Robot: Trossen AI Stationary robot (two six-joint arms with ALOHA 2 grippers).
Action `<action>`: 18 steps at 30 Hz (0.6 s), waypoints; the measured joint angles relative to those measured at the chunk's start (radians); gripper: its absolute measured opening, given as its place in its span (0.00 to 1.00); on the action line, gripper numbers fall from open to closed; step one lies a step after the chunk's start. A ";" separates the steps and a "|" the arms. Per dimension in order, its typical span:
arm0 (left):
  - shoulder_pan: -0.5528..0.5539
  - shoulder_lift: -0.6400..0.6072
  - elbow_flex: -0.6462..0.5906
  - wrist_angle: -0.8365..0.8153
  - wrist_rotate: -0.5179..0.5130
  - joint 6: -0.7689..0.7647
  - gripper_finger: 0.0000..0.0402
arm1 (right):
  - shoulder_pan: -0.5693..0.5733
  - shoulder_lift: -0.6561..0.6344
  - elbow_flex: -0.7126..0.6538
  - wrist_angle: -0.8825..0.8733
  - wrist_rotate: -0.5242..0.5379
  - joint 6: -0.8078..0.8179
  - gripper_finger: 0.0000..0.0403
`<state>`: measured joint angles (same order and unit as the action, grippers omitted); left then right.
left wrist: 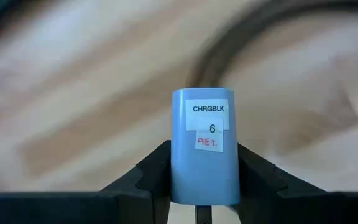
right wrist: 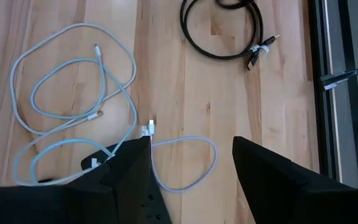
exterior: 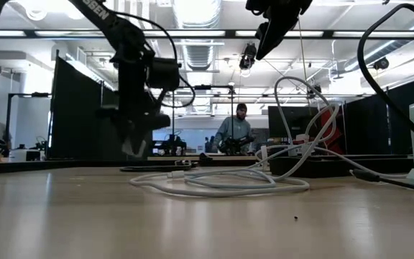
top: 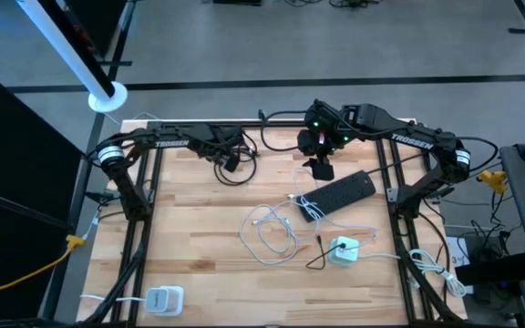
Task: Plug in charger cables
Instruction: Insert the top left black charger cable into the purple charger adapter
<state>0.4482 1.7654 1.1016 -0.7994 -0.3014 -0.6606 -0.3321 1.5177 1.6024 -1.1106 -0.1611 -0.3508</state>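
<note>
A blue block labelled CHRGBLK (left wrist: 204,155) is clamped upright between the fingers (left wrist: 151,174) of the left hand (top: 229,164), which is held over the far left part of the desk (top: 199,219), beside a coiled black cable (top: 235,169). The right hand (top: 320,169) is raised above the far middle of the desk with its fingers (right wrist: 132,168) spread apart and nothing between them. White charger cables (top: 272,232) are looped loosely on the desk's middle, beside a black power strip (top: 335,194). A white charger block (top: 343,250) is seen nearer the front.
</note>
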 joint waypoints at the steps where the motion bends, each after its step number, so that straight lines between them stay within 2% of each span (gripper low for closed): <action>1: -0.011 0.011 -0.013 0.015 0.013 -0.016 0.30 | 0.000 0.000 0.000 0.000 0.000 0.000 0.53; 7: -0.082 0.056 -0.019 0.148 0.063 -0.031 0.30 | 0.000 0.000 0.000 0.005 0.001 -0.006 0.52; 13: -0.148 0.060 0.052 0.353 0.128 -0.006 0.30 | -0.002 0.003 0.000 0.096 0.004 0.003 0.52; 18: -0.161 0.011 0.175 0.252 0.080 0.069 0.30 | -0.002 0.005 -0.033 0.196 0.004 0.047 0.53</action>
<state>0.2868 1.7767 1.2764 -0.5475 -0.2213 -0.5920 -0.3344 1.5227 1.5695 -0.9148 -0.1574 -0.3040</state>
